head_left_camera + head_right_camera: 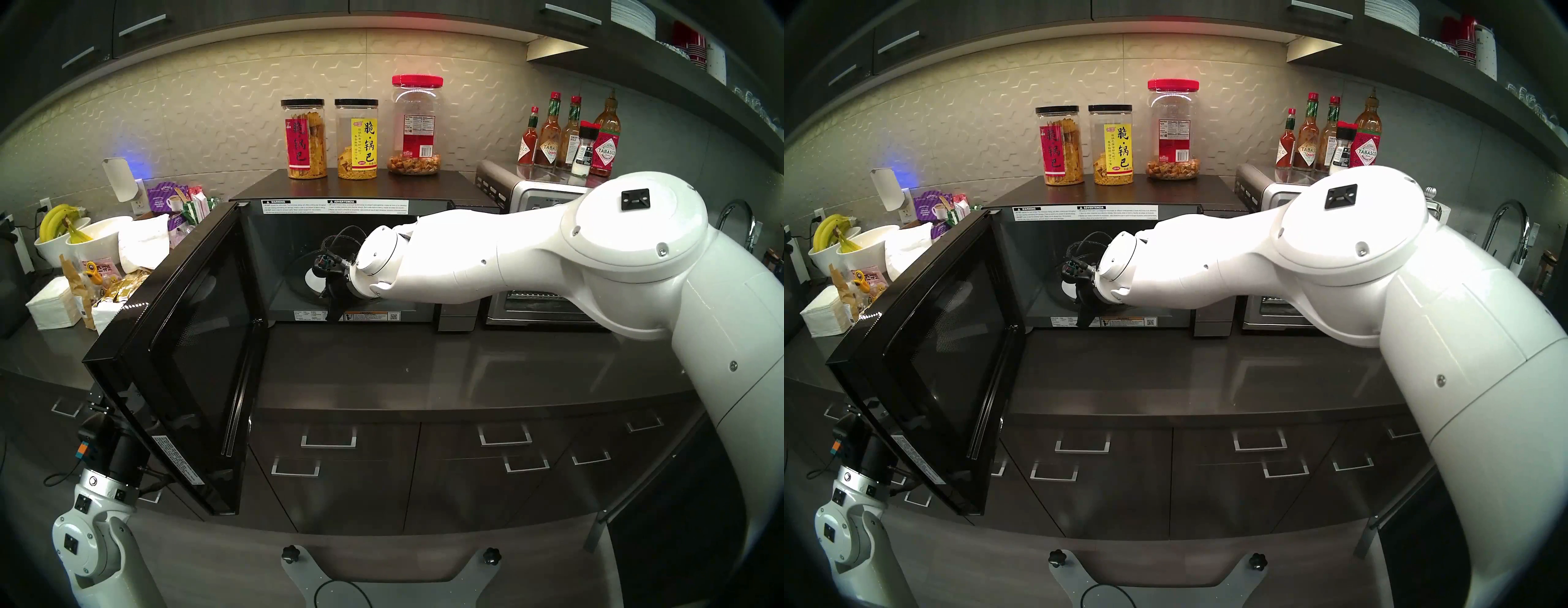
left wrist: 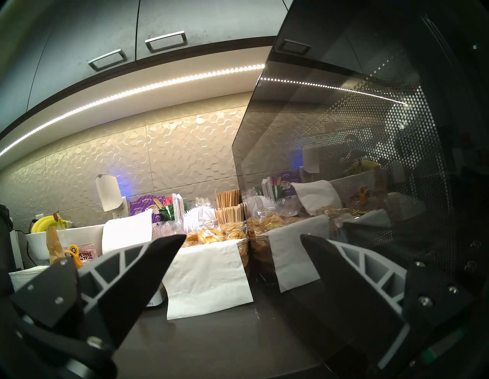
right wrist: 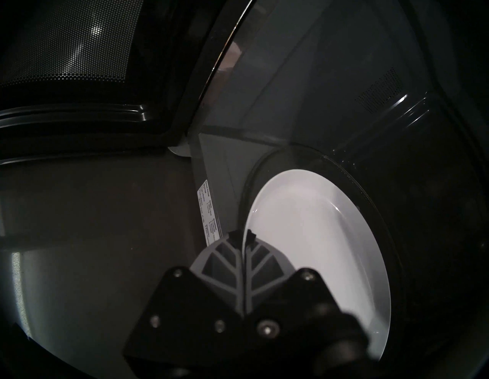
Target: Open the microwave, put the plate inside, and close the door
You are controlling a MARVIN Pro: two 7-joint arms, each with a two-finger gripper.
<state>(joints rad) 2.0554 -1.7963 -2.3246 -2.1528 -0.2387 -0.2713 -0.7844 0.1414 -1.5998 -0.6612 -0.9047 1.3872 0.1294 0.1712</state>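
Head view: door swung wide at the counter's left front edge; the right gripper reaches into the microwave.

Left wrist view: left gripper spread wide, empty, beside the door's outer glass.

Right wrist view: jaws pinch the plate rim; plate extends ahead, over the glass turntable, probably ready for release.

white plate, black door

A kitchen: countertop, cabinets, microwave, sauce bottles.
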